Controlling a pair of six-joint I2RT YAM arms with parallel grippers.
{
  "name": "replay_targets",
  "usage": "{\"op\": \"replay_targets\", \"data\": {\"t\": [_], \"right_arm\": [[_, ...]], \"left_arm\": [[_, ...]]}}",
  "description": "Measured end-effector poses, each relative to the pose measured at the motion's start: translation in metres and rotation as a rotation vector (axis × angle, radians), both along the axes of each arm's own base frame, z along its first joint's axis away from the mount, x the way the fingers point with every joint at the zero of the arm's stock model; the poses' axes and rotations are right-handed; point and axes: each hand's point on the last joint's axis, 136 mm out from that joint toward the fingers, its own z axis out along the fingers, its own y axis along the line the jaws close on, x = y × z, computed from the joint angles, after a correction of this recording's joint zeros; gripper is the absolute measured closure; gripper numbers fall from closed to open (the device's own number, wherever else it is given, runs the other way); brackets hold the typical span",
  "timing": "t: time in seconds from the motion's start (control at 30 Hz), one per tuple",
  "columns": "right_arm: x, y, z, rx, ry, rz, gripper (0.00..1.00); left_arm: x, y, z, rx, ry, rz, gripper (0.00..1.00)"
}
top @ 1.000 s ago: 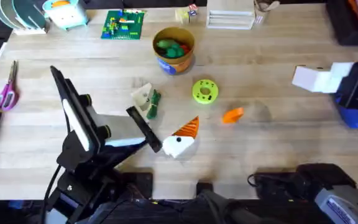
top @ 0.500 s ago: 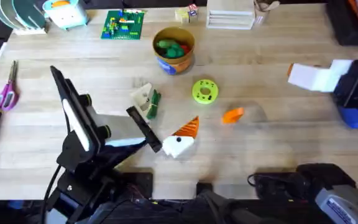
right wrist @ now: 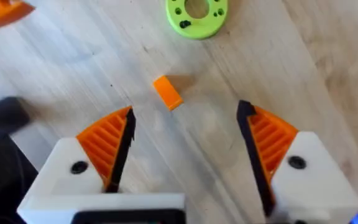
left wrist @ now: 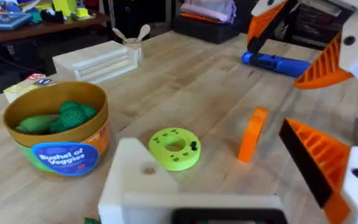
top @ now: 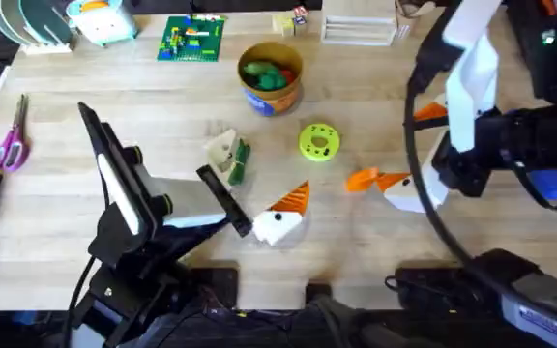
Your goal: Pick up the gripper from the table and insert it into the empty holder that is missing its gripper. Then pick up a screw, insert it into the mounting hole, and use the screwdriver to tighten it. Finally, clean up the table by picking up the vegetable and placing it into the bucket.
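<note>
Right gripper [right wrist: 185, 149] hangs wide open over the table [top: 433, 251], jaws apart and empty, holding nothing. The gripper [right wrist: 167, 92], the loose orange finger, lies on the wood just ahead of the midpoint between its two orange pads. That looks like a lineup for a straddle-and-pinch pick, and the approach step seems well along. In the overhead view the piece [top: 362, 179] sits right next to the right arm's fingers.

A bit farther ahead of the right gripper: the lime disc [right wrist: 197, 9], apart from the orange piece, not in the closing path as far as visible.

Left gripper [left wrist: 244, 211] is tilted low near the table middle. One side carries an orange finger, the other is a bare white holder [left wrist: 143, 180] with a dark hole. It has nothing in its grasp, and whether its jaws are apart I cannot tell. Likely parked there so the bare mount faces the incoming part.

Beyond it: vegetable [top: 239, 161], green, beside the bare white holder. Then the bucket [top: 270, 77], upright, green toys inside. The screwdriver [left wrist: 275, 63] lies off behind the right arm.
</note>
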Motion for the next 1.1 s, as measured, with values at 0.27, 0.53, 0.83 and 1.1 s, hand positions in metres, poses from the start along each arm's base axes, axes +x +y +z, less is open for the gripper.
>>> {"op": "replay_targets", "data": {"t": [0.27,0.53,0.83,1.1], "right_arm": [[-0.013,0.009,-0.012,-0.141,-0.028,0.264,0.01],[-0.005,0.003,-0.044,-0.252,0.092,0.288,0.011],[-0.001,0.005,-0.075,-0.3,0.225,0.304,0.01],[0.006,0.013,-0.08,-0.287,0.211,0.336,0.012]], "left_arm": [[0.0,0.0,0.0,0.0,0.0,0.0,0.009],[0.0,0.0,0.0,0.0,0.0,0.0,0.008],[0.0,0.0,0.0,0.0,0.0,0.0,0.008],[0.0,0.0,0.0,0.0,0.0,0.0,0.009]]}}
